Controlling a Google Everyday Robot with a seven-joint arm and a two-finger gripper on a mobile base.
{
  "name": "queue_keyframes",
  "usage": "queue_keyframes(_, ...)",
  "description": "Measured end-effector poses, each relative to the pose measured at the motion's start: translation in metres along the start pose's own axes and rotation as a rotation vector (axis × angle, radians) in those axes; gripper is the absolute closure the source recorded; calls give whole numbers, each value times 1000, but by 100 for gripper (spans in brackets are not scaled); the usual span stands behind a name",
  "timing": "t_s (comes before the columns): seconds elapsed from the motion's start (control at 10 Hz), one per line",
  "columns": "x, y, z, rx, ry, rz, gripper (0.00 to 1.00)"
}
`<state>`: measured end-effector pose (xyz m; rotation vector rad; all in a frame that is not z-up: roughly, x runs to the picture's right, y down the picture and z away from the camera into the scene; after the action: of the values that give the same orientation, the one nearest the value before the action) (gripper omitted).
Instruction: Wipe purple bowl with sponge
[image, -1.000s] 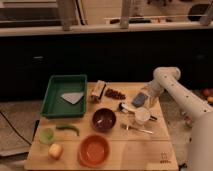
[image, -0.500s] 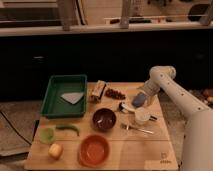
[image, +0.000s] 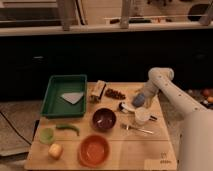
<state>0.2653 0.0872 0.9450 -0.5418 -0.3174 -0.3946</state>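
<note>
Over the table's (image: 150, 147) right side, claw (image: 139, 101), purple bowl (image: 104, 119) apart, leftward

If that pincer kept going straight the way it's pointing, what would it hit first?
Over the right side of the table, pointing down and left, the pincer would probably meet the blue-grey sponge at its tip first, then the tabletop. Depth is unclear.

Robot lab: end effector (image: 139, 101) over table (image: 150, 146), right side.
</note>
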Motion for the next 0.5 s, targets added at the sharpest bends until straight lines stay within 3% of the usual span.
queue_keyframes(0.2, 0, 3, 5, -17, -11, -3, 22)
queue_keyframes(0.5, 0, 3, 7, -19, -16, 9, 51)
